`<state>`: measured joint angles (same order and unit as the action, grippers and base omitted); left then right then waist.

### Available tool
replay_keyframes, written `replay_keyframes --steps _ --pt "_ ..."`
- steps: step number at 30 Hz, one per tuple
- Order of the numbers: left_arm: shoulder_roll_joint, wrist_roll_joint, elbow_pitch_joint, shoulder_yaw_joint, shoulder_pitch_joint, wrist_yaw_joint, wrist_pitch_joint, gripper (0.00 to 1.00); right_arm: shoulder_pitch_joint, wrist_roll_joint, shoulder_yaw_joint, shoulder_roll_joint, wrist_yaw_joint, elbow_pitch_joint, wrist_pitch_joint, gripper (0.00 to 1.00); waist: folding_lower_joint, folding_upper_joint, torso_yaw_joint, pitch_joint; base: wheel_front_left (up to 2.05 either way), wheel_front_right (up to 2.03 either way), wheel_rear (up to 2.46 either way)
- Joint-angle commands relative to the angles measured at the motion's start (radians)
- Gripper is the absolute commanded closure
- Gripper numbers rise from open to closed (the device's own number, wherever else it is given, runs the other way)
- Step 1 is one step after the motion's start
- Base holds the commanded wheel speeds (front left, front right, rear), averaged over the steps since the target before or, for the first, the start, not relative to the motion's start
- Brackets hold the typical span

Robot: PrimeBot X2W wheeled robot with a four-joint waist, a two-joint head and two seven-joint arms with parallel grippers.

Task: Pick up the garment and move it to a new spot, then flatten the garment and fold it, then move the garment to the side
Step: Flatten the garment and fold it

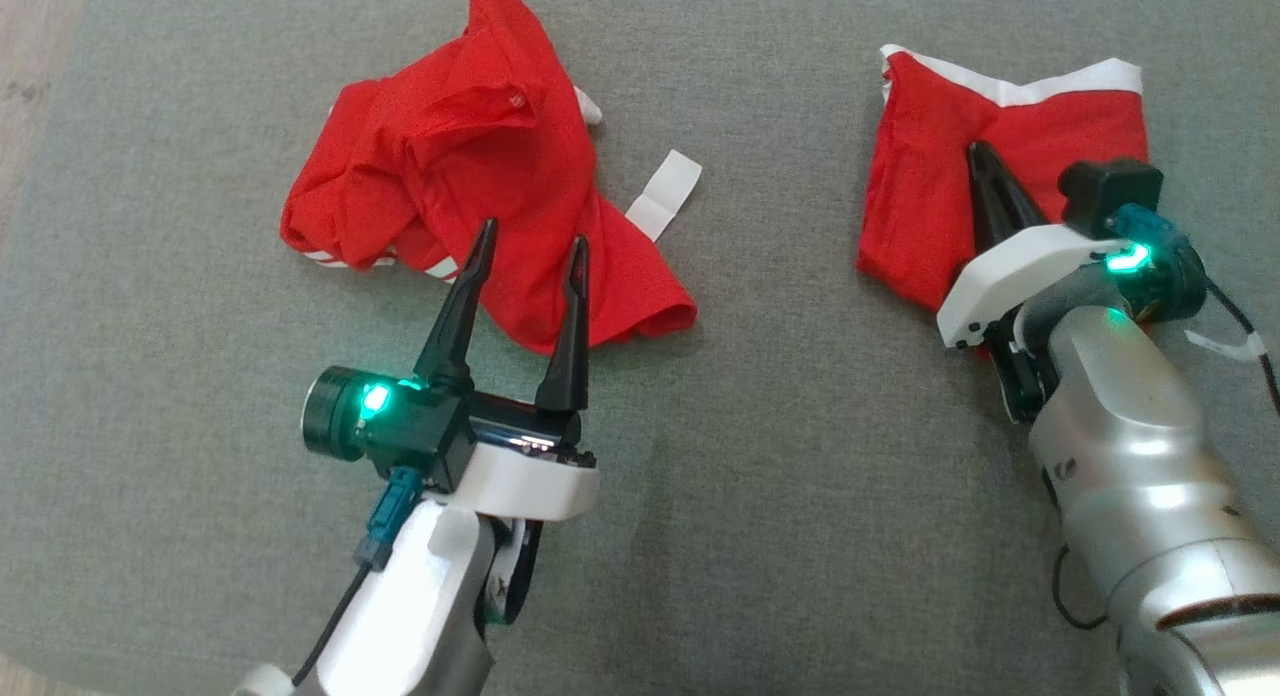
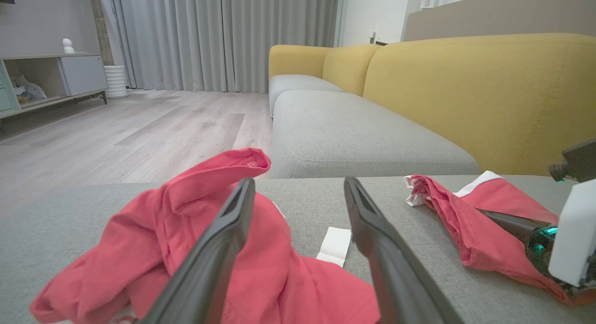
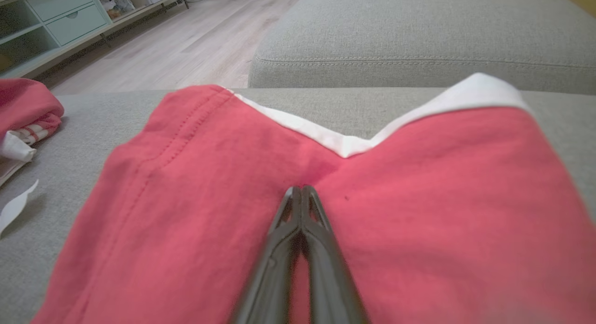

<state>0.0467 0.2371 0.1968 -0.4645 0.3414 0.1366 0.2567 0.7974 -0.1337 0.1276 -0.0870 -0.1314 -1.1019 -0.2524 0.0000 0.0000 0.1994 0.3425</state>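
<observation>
Right gripper (image 1: 975, 148) shut, left gripper (image 1: 535, 233) spread wide and empty.
The right jaws' tips rest on the red white-trimmed garment (image 1: 920, 176); whether they pinch cloth I cannot tell. The left jaws straddle the near edge of a crumpled red garment (image 1: 450, 146). Both lie on the grey sofa cushion (image 1: 800, 426).

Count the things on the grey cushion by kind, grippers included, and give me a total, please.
Red garments: 2 (crumpled garment, flat garment)
White strips: 1 (white strip)
Grippers: 2 (left gripper, right gripper)
Total: 5
</observation>
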Motion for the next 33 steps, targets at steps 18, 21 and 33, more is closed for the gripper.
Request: replay_keyframes --steps 18,21,33 --pt "0.004 0.005 -0.024 0.078 -0.042 0.001 0.005 0.0 -0.211 -0.083 -0.024 -0.01 0.001 0.363 -0.009 1.0 0.0 0.0 -0.095 -0.165 0.0 0.0 0.0" --pt "0.004 0.003 -0.022 0.09 -0.053 0.0 0.005 0.0 -0.264 -0.069 -0.042 -0.011 0.001 0.42 -0.009 1.0 0.0 0.0 -0.113 -0.183 0.0 0.0 0.0" --pt "0.004 0.005 0.002 0.151 -0.153 -0.011 0.005 0.0 -0.561 0.018 -0.135 0.029 0.001 0.678 -0.009 0.0 0.0 0.0 -0.184 -0.256 0.0 0.0 0.0"
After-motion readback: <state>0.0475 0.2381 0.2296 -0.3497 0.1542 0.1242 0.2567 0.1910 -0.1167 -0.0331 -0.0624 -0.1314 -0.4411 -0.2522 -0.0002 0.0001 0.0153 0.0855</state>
